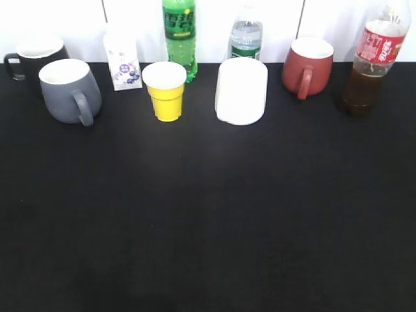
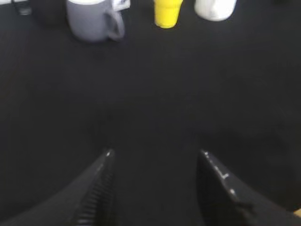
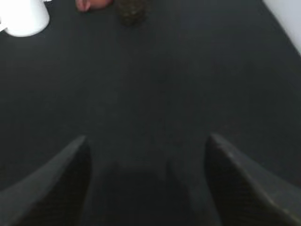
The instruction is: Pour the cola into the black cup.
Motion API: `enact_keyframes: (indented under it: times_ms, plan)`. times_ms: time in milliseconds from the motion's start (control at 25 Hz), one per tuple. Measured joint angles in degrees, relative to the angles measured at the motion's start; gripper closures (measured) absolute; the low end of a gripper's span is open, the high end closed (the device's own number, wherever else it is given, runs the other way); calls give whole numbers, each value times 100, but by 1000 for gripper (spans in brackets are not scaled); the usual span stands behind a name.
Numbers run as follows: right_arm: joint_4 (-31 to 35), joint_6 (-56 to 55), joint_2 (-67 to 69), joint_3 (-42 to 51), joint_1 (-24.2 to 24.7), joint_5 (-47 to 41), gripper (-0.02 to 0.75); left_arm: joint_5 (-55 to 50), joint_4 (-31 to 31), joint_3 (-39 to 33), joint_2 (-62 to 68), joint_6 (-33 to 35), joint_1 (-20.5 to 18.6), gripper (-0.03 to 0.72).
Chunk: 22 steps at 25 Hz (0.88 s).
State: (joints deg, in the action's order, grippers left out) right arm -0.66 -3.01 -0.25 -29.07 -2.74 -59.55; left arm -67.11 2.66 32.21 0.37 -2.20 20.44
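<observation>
Since every vessel stands in one row along the far edge of the black worktop [image 1: 208,227], close to the white wall, the near part is left bare, and to my judgement that gives both arms room to come in from the front. Neither arm shows in the exterior view. The left end effector [image 2: 155,188] hangs over bare worktop with its two dark fingers spread apart and nothing between them; the right end effector [image 3: 146,183] is likewise parted and holds nothing. Well ahead of the right end effector, and slightly to its left, stands the cola bottle [image 1: 374,62], of which its wrist camera catches only the dark base [image 3: 133,10]; the bottle is upright, about a third full, just beside the dark red mug [image 1: 307,65]. The black cup [image 1: 38,60] sits far ahead of the left end effector and off to its left, partly hidden behind the grey mug [image 1: 70,91]. Bottle and cup are at opposite ends of the row, well apart, so I judge one must be carried to the other before pouring.
</observation>
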Motion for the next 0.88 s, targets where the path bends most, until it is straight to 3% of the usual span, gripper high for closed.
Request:
enact_keyframes:
  times_ms: [720, 800, 880]
  plan:
    - [66, -7, 194, 12, 0, -8, 173, 605, -266, -258, 324, 18, -20, 268]
    - [66, -7, 194, 12, 0, -8, 173, 605, -266, -258, 155, 18, -483, 268]
    - [96, -7, 23, 12, 0, 1, 173, 614, -266, -258, -72, 18, -1235, 268]
